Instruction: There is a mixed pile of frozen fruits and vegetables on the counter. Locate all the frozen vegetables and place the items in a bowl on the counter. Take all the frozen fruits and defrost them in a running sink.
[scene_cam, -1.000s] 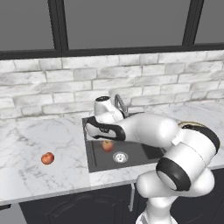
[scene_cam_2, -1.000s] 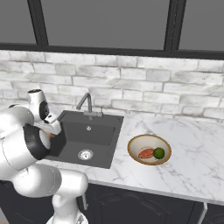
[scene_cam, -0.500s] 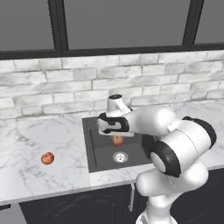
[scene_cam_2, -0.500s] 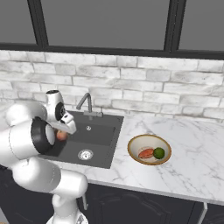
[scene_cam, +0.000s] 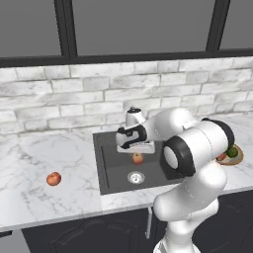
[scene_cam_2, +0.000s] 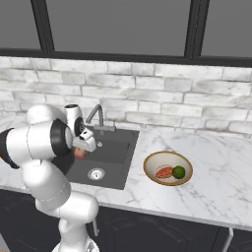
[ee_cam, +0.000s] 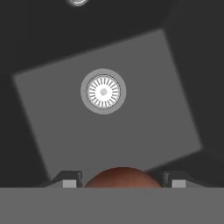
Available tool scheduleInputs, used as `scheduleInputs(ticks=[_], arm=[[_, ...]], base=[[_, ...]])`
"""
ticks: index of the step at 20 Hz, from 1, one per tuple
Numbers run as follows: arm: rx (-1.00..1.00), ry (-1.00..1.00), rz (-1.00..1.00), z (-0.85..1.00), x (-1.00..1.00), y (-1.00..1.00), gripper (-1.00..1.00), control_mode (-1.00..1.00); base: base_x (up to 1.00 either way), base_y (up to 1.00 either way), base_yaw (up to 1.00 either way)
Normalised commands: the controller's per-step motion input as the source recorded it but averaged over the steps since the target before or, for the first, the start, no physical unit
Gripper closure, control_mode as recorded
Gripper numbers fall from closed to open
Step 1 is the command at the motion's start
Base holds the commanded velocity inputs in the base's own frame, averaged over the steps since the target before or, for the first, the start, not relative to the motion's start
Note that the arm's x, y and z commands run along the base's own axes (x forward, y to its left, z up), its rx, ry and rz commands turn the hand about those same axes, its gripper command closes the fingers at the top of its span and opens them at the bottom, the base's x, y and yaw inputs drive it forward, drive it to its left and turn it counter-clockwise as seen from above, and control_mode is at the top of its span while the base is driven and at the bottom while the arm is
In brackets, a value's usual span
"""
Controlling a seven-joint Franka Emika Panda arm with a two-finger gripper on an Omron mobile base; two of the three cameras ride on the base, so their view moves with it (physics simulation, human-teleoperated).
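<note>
Apple (scene_cam: 138, 158) clamped in the gripper (scene_cam: 137, 154) above the sink (scene_cam: 111, 170).
Drain (ee_cam: 103, 91) sits at 12 o'clock; held high for dropping in to defrost.

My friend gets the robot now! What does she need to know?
Gripper: jaws shut on one frozen fruit, hanging over the sink, above the basin near the drain.
Other frozen fruit: lying on the counter, left of the sink.
Vegetables: the red-orange piece and the green ball lie in the bowl, right of the sink. That part is done.
Left: let this fruit go into the sink, bring the other one over, run the faucet. No water can be seen running.
</note>
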Motion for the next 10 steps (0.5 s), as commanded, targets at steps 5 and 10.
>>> scheduleInputs(ticks=[5,10], arm=[[-0.05,0.02,0.0,-0.35,0.28,-0.17,1.0,-1.0],[-0.04,0.05,0.0,-0.34,0.3,-0.2,1.0,-1.0]], base=[[0.0,0.0,0.0],[0.0,0.0,0.0]])
